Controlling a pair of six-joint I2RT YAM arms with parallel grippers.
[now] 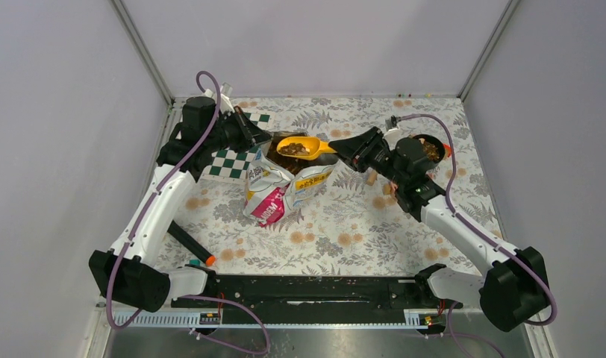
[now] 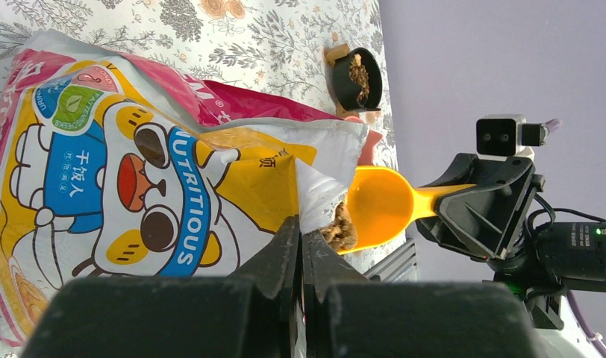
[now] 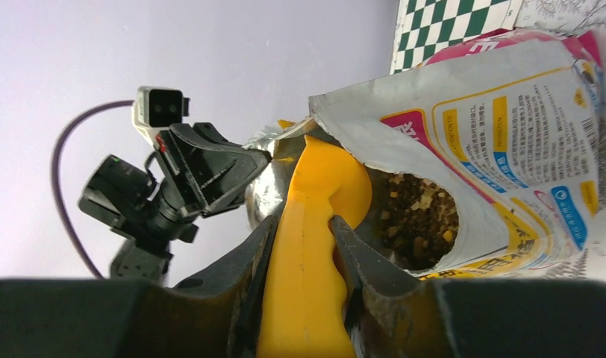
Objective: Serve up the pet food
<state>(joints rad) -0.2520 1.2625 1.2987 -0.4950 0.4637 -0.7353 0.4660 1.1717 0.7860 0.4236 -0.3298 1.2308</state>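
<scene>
Left of the bag [image 1: 281,195], nearer the arm bases, a black marker [image 1: 189,243] with an orange tip lies on the flower-patterned bench [image 1: 345,231]. A green-and-white checkered card [image 1: 236,161] lies flat right at the bag's left side; whether the two touch I can't tell.

The left end effector [image 2: 300,231] comes in at the bag's far left corner. Its jaws are pressed tight together on the torn rim of the bag's mouth, pinching it. The bag itself is glossy yellow and pink, printed with a cartoon white cat and a blue banner. It stands on the bench with its mouth gaping upward.

At the bag's mouth sits a yellow scoop [image 1: 320,146], its cup loaded with pet food [image 1: 294,150], small brown dry pellets. From the right wrist view, more of the same pellets show deep inside the bag. The scoop's handle points away to the bag's right.

The right end effector [image 3: 304,224] clamps that handle, one finger on each side and both hard against the yellow plastic.

To the right of the bag, under the right arm, a few tan cork pieces [image 1: 372,179] lie on the bench. Well to the bag's right stands a black bowl [image 2: 343,86], with some brown pellets in it and a cork piece beside it.
</scene>
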